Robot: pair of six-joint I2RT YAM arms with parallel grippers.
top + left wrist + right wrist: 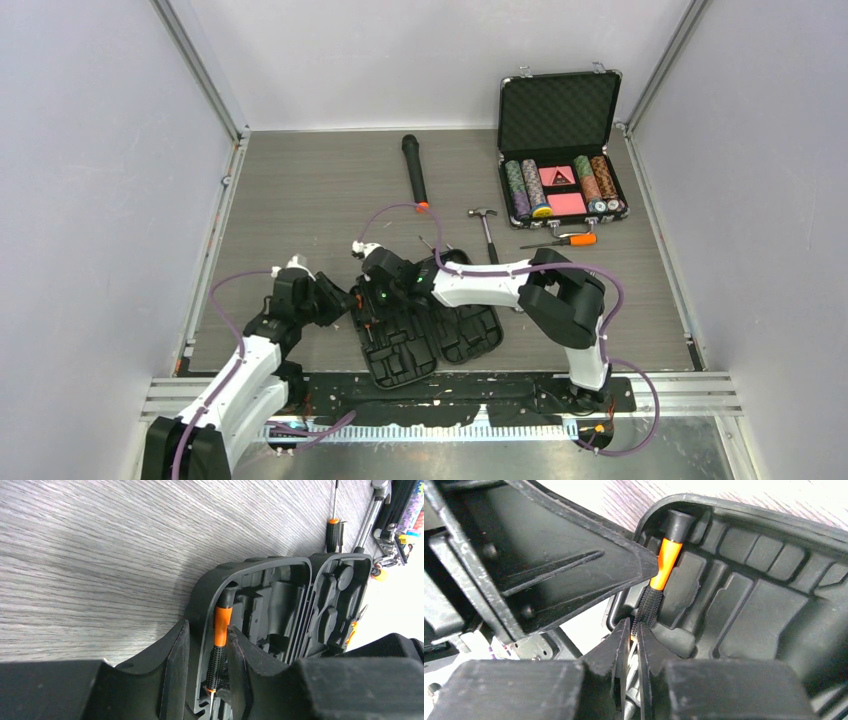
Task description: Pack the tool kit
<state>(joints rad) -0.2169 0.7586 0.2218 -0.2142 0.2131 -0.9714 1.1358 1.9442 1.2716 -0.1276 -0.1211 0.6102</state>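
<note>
The tool kit (pixel 430 335) lies open near the front edge, a black case with moulded slots (pixel 280 605). An orange-black screwdriver (pixel 220 630) lies in the slot along its left wall (pixel 663 562). My left gripper (pixel 345 300) straddles that wall and the screwdriver's handle (pixel 207 626), with one finger outside the case and one inside against the handle. My right gripper (pixel 368 298) is closing on the screwdriver's metal shaft just below the handle (pixel 634 625). A hammer (pixel 487 232) and a second screwdriver (pixel 565 241) lie on the table behind the case.
A black microphone (pixel 414 170) lies at the back middle. An open metal-edged poker chip case (pixel 560 150) stands at the back right. Both arms crowd the tool kit's left end. Walls enclose the table on three sides.
</note>
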